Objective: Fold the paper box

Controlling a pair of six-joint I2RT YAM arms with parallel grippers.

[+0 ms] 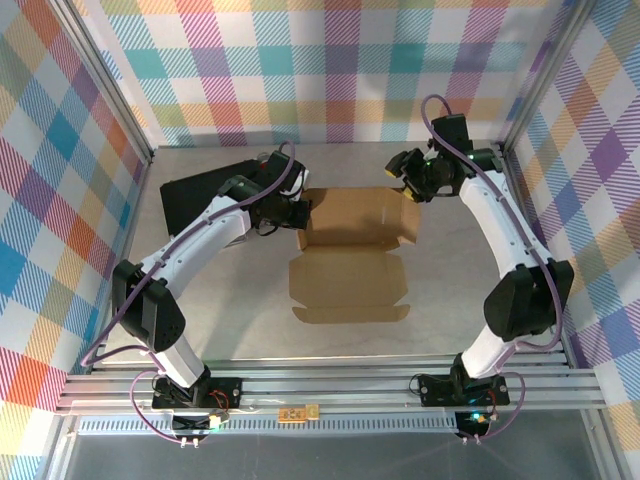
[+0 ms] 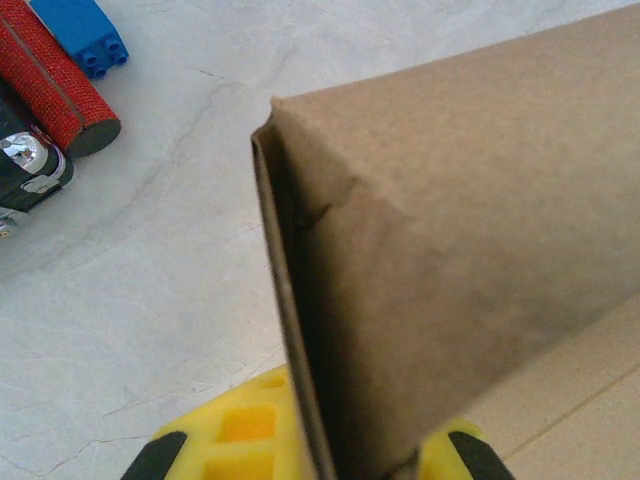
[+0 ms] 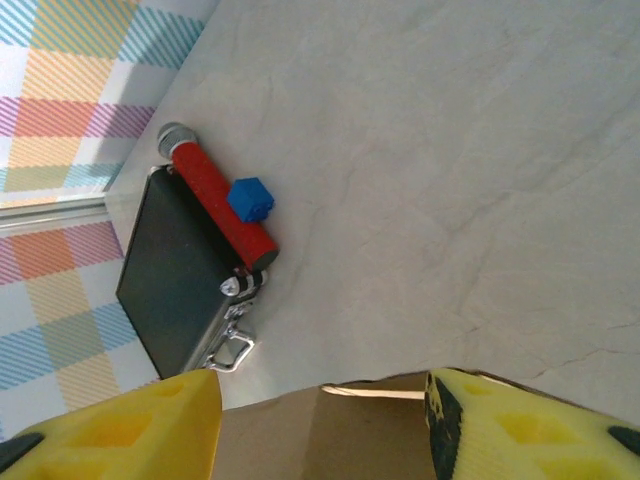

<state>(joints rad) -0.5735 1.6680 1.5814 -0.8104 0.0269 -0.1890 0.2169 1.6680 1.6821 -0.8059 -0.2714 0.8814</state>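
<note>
Paper box (image 1: 350,240) sits mid-table (image 1: 450,320), part folded: far half has side walls raised, near flap lies flat and open toward the arm bases.

L gripper (image 1: 300,215) is at the box's far-left corner. In the L wrist view, the upright cardboard wall (image 2: 450,250) runs down between the yellow fingers (image 2: 230,435). Jaws are pressed together on it, so it's pinching the wall.

R gripper (image 1: 408,188) is at the far-right corner. In the R wrist view, fingers (image 3: 130,425) are spread wide w/ the cardboard edge (image 3: 330,430) spanning the gap. Can't tell if the pads actually press on it.

Far left, apart from the box: black case (image 3: 175,270) w/ red roll (image 3: 220,205) alongside it, and a blue block (image 3: 250,198) touching the roll.
</note>
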